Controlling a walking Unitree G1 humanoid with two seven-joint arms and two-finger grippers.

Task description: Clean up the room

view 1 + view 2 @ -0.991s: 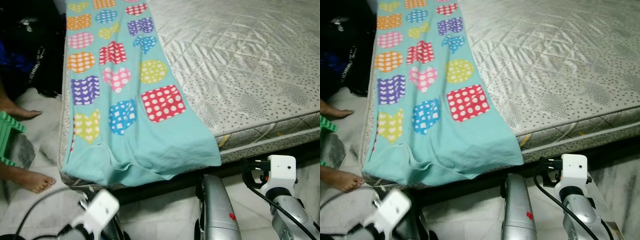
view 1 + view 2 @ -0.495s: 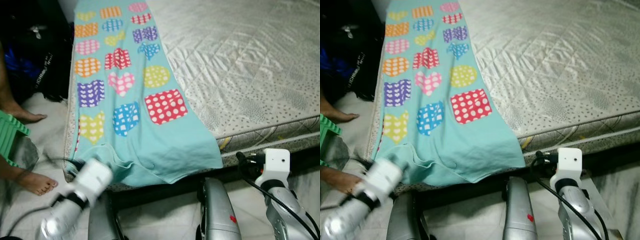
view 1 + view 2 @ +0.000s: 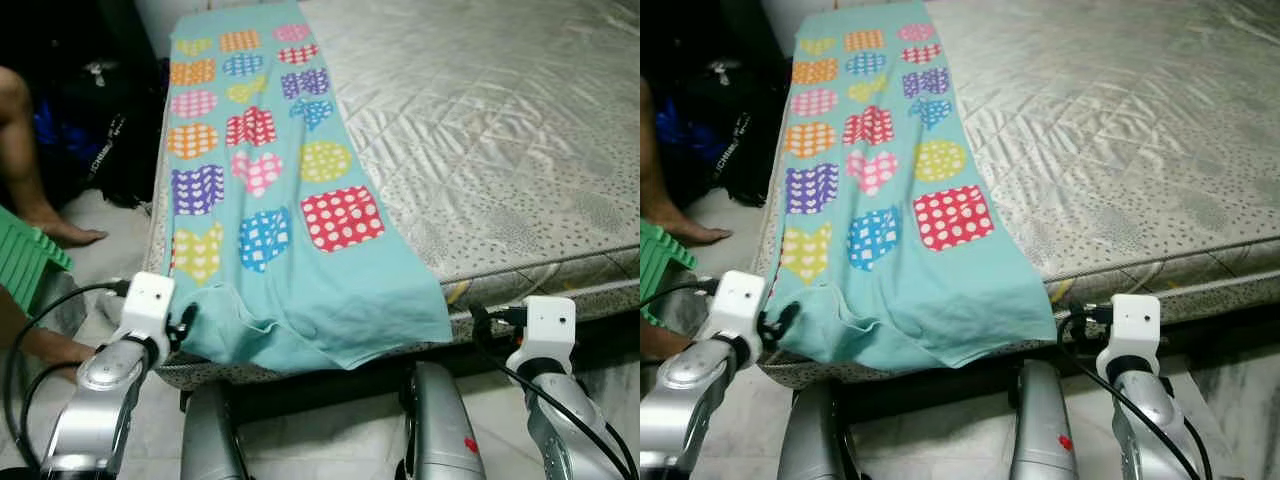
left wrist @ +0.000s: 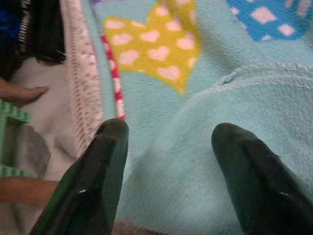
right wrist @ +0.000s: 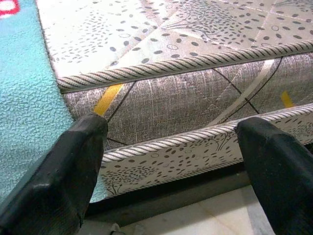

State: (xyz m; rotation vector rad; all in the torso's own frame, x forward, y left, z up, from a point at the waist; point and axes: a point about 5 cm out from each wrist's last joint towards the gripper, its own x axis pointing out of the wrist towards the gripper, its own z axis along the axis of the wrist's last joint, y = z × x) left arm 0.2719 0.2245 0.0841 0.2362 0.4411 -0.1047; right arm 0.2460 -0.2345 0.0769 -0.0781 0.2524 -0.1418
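Two sets of fingers, both spread wide and empty. My left fingers (image 4: 166, 181) hover at the turquoise blanket (image 3: 290, 250)'s rumpled corner, draped over the mattress (image 3: 500, 130) edge; my right fingers (image 5: 171, 171) face the mattress side. I should pinch the hem deep.

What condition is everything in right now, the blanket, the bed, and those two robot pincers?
Blanket: spread lengthwise along the mattress, near end rumpled and hanging over the edge.
Mattress: bare, no sheet.
Left pincer: open, at the blanket's rumpled corner.
Right pincer: open, facing the mattress side.
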